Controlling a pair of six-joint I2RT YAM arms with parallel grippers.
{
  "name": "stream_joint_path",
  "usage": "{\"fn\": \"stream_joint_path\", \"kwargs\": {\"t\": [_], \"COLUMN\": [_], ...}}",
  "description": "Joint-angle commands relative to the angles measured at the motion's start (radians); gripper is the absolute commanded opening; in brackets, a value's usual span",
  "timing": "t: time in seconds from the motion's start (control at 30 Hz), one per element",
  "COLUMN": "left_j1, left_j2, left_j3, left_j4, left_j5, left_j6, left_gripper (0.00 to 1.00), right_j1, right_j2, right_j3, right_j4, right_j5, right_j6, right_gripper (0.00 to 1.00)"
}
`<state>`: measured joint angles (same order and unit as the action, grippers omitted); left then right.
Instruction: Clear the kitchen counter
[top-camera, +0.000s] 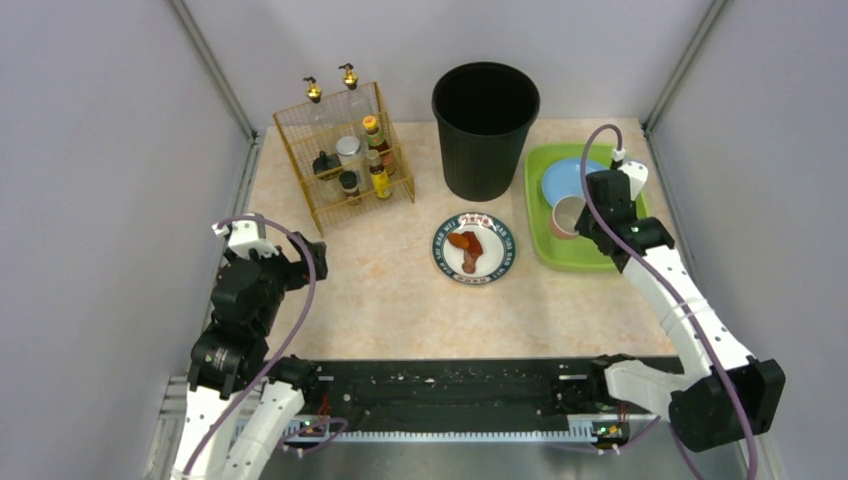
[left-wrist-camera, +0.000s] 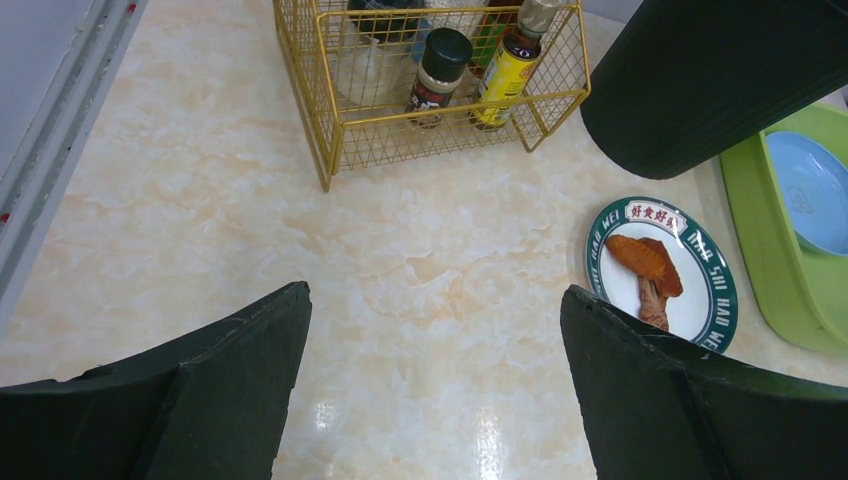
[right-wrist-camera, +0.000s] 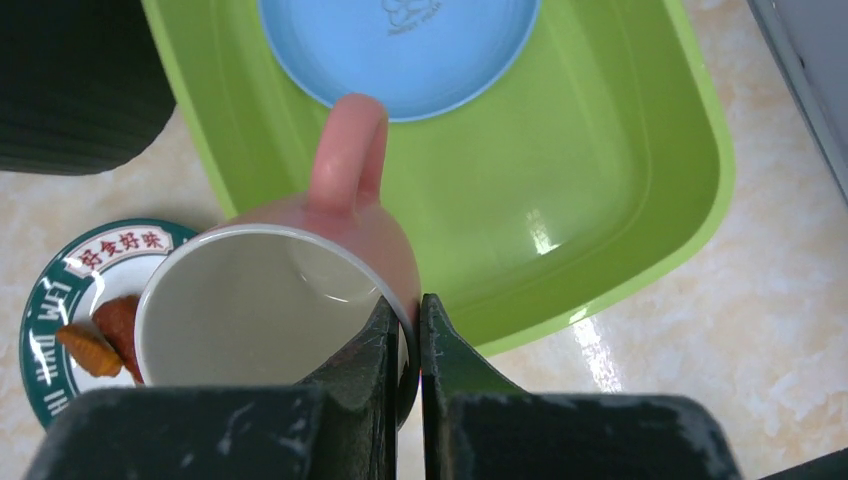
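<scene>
Overhead view of a beige-pink marbled table (top-camera: 400, 310), reaching from the arm bases to the back wall. Several items on it, so clearing judged only partly done.

At back left, a gold wire rack (top-camera: 340, 150) of spice jars and sauce bottles, kept upright and together by its mesh. At back centre, a tall black bin (top-camera: 485, 130), open mouth upward, likely there for scraps. Just in front of the bin, a green-rimmed plate (top-camera: 440, 255) flat on the table, with reddish-brown leftovers (top-camera: 468, 250) on it. At right, a lime-green tray (top-camera: 560, 258), apparently the collecting spot for dishes, with a blue plate (top-camera: 565, 180) already lying in it.

Right hand (right-wrist-camera: 405, 310) over the tray's near left part, clamped shut on the wall of a pink mug (right-wrist-camera: 260, 300). One finger inside the rim, the other outside. Handle pointing away, toward the blue plate. Mouth upward, mug empty. A rim pinch well suited to carrying it level. Mug hanging well above the tray floor.

Left hand (left-wrist-camera: 435, 300) at the table's left side, spread fully wide, holding nothing and touching nothing. Poised above bare table, aimed toward the rack and the food plate. Probable next concern: the leftovers first, then the plate itself.
</scene>
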<state>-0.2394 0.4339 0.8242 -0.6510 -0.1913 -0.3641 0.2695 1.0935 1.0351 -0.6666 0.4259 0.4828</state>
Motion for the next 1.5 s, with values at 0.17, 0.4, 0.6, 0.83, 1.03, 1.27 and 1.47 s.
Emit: {"fn": "stream_joint_path", "kwargs": {"t": [0.17,0.4,0.6,0.83,1.03,1.27,1.47], "left_j1": [-0.006,-0.006,-0.008,-0.012,-0.015,-0.018,-0.020], "left_j2": [-0.006,-0.009,-0.009,-0.011,-0.017,-0.024,-0.020], "left_j3": [-0.003,-0.003,-0.003,-0.002,-0.002,-0.003,-0.003], "left_j4": [0.030,0.030,0.030,0.029,0.027,0.026,0.027], "left_j5": [0.006,0.006,0.005,-0.002,-0.004,-0.007,-0.005], "left_j6": [0.001,0.001,-0.001,-0.001,-0.001,-0.001,-0.002], "left_gripper": [0.99,0.99,0.99,0.99,0.99,0.99,0.99], "right_j1": [-0.033,-0.064,-0.151,-0.180,-0.204,-0.237,-0.265], "right_j2": [0.053,0.040,0.021,0.073,0.106,0.132,0.192], "right_j3": [0.028,-0.017,-0.073,-0.083,-0.097,-0.113,-0.124], "right_j4": [0.013,-0.030,0.026,0.006,-0.003,-0.008,0.017], "right_j5": [0.164,0.198,0.113,0.139,0.151,0.168,0.149], "right_j6": [0.249,0.374,0.424,0.521,0.557,0.527,0.486], "right_gripper": [0.00,0.00,0.00,0.00,0.00,0.00,0.00]}}
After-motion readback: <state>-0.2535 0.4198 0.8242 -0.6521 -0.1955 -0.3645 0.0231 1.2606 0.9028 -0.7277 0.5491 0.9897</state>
